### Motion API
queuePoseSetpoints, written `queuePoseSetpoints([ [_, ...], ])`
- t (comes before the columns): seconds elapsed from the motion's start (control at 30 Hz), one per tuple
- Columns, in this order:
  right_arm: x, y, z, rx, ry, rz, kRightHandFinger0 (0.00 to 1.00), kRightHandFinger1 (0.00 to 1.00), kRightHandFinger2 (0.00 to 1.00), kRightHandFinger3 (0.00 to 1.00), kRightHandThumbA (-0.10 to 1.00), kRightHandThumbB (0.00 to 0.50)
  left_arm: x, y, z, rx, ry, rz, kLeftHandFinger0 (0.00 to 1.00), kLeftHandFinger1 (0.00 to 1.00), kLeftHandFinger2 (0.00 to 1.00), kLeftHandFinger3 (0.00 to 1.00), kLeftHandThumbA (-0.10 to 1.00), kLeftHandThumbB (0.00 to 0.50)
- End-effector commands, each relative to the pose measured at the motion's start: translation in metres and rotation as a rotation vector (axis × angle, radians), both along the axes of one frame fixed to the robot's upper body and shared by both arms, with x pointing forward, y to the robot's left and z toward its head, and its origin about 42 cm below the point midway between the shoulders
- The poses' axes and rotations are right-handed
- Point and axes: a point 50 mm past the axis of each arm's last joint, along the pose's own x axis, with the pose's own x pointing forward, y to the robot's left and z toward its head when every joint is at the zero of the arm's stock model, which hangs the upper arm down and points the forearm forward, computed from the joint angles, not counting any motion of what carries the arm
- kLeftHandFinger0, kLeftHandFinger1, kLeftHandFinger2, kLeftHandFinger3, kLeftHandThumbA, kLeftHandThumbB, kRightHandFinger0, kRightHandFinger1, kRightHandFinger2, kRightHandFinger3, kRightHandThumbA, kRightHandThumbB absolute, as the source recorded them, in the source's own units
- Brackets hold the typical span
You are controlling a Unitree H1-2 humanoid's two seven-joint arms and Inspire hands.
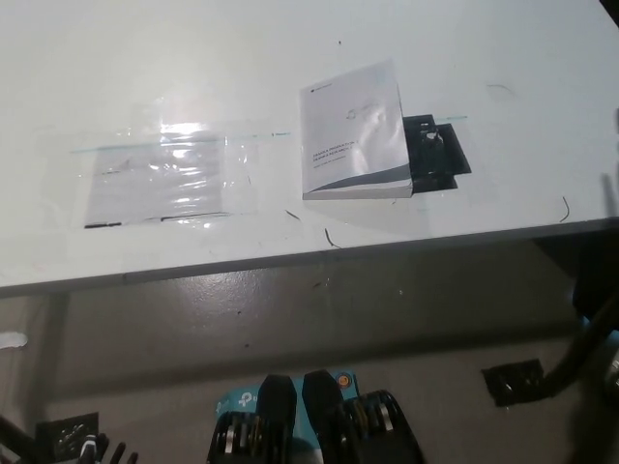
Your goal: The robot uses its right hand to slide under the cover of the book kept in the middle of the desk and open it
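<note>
no fingers can be made out, so apart or together can't be told. only a dark sliver of the right arm (607, 198) is seen at the right edge, well apart from the book (354, 135). the book is lying shut mid-desk (522, 58), partly over a black holder (440, 155), probably raised for sliding under. a plastic sleeve (160, 179) is left further off.

The right hand (611, 372) was just off the frame's right edge, above the counter's height. Between it and the book (353, 135) the counter surface lay bare. A black flat object (435, 155) touched the book's right side (partly tucked under it). Farther beyond, a clear plastic sheet (160, 179) lay well apart.
</note>
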Motion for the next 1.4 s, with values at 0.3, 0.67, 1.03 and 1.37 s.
queuePoseSetpoints([
  [0.3, 0.057, 0.087, 0.011, -0.038, 0.007, 0.179, 0.92, 0.89, 0.9, 1.0, 1.0, 0.118, 0.009, -0.001, 0.005, -0.005, -0.031, 0.005, 0.95, 0.91, 0.9, 0.99, 0.97, 0.116],
  [0.67, 0.075, 0.117, 0.005, -0.107, 0.076, 0.221, 0.85, 0.88, 0.9, 1.0, 1.0, 0.129, 0.003, 0.003, 0.004, -0.004, -0.036, 0.0, 0.98, 0.93, 0.91, 1.0, 0.98, 0.115],
  [1.03, 0.071, 0.137, -0.016, -0.133, 0.111, 0.262, 0.84, 0.85, 0.87, 1.0, 1.0, 0.141, 0.003, 0.001, 0.005, 0.008, -0.034, -0.004, 0.98, 0.92, 0.9, 1.0, 0.99, 0.107],
  [1.37, 0.069, 0.149, -0.035, -0.167, 0.137, 0.28, 0.84, 0.87, 0.88, 1.0, 1.0, 0.143, 0.01, 0.001, 0.006, 0.003, -0.042, -0.01, 0.97, 0.92, 0.89, 1.0, 0.98, 0.114],
])
